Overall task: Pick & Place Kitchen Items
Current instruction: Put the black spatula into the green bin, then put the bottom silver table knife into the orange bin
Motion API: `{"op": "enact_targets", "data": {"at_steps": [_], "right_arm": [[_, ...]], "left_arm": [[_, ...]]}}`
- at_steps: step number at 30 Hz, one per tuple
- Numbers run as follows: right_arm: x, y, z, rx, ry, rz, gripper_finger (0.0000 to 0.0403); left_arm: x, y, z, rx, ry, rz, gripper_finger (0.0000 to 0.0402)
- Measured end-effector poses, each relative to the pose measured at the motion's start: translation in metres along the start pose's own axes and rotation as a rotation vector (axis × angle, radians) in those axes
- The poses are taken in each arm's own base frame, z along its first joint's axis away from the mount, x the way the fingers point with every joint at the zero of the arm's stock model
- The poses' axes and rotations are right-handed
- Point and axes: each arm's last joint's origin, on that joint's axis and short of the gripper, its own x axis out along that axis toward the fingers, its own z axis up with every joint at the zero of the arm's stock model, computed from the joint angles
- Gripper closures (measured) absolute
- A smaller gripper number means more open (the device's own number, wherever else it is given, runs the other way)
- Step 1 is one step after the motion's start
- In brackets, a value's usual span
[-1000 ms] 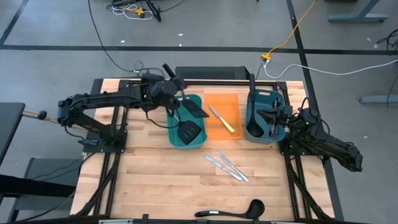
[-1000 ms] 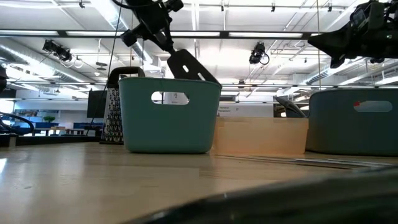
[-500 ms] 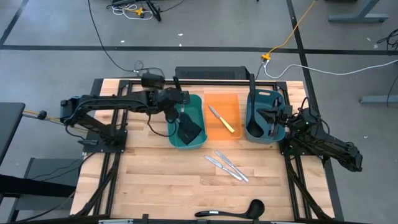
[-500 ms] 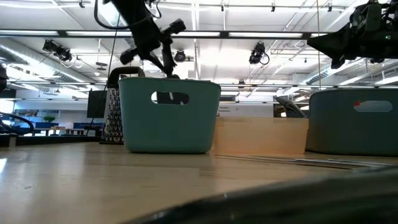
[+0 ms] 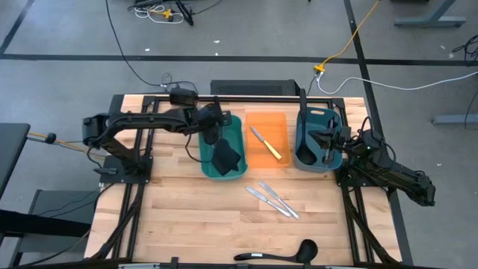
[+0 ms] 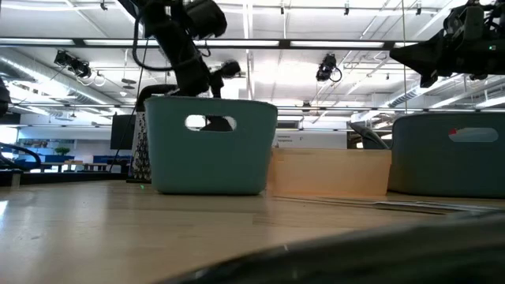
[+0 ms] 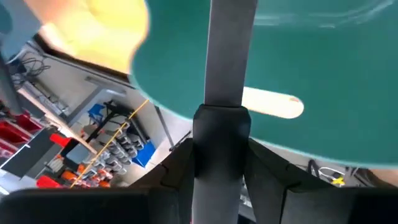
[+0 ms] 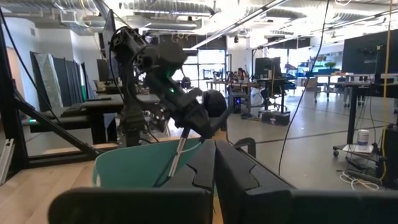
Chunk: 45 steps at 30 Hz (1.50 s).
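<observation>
Steel-handled slotted spatula (image 5: 225, 155): black slotted head lying low inside the left teal bin (image 5: 240, 128), handle rising toward the bin's far left edge. The left wrist view shows the grey handle (image 7: 230, 56) running straight out between the fingers. Left gripper (image 5: 212, 124): over the bin's far left rim, jaws part-closed and clamped on that handle. Right gripper (image 5: 334, 142): at the right teal bin (image 5: 317, 115), fingers pressed together, holding nothing. Yellow-handled knife (image 5: 266, 142): in the orange bin (image 5: 263, 161). Two silver knives (image 5: 272, 199): on the table (image 5: 187, 217), nearer. One black ladle (image 5: 287, 252): at the near edge.
</observation>
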Motion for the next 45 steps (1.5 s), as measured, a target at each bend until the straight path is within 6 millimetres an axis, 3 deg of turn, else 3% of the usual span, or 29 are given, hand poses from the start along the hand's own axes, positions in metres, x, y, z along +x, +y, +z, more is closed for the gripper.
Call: {"op": "enact_targets", "data": {"at_steps": [6, 13, 19, 23, 29, 34, 38, 42, 45], "right_arm": [[0.000, 0.000, 0.000, -0.009, 0.000, 0.000, 0.0389], [0.000, 0.000, 0.000, -0.019, 0.001, 0.000, 0.0389], [0.000, 0.000, 0.000, -0.019, 0.001, 0.000, 0.0389], [0.000, 0.000, 0.000, -0.019, 0.002, 0.000, 0.0389], [0.000, 0.000, -0.001, -0.018, 0.008, 0.000, 0.0389], [0.000, 0.000, -0.001, -0.017, 0.009, 0.000, 0.0389], [0.000, 0.000, -0.001, -0.017, 0.008, 0.000, 0.0389], [0.000, 0.000, 0.000, -0.019, 0.001, 0.001, 0.0389], [0.000, 0.000, 0.000, -0.020, -0.001, 0.000, 0.0389]], "left_arm": [[0.015, -0.003, 0.003, 0.006, -0.033, -0.026, 0.0285], [0.016, -0.004, 0.002, -0.006, -0.026, -0.027, 0.0280], [0.013, -0.001, 0.002, -0.028, 0.036, -0.020, 0.0179], [0.001, 0.009, 0.002, -0.036, 0.101, 0.005, 0.0164], [-0.041, 0.035, -0.003, -0.102, 0.167, 0.088, 0.0195], [-0.104, 0.044, -0.026, -0.314, 0.201, 0.206, 0.0238], [-0.162, 0.024, -0.053, -0.624, 0.102, 0.306, 0.0300], [-0.206, -0.014, -0.079, -1.073, -0.119, 0.356, 0.0379], [-0.229, -0.039, -0.092, -1.465, -0.304, 0.364, 0.0392]]}}
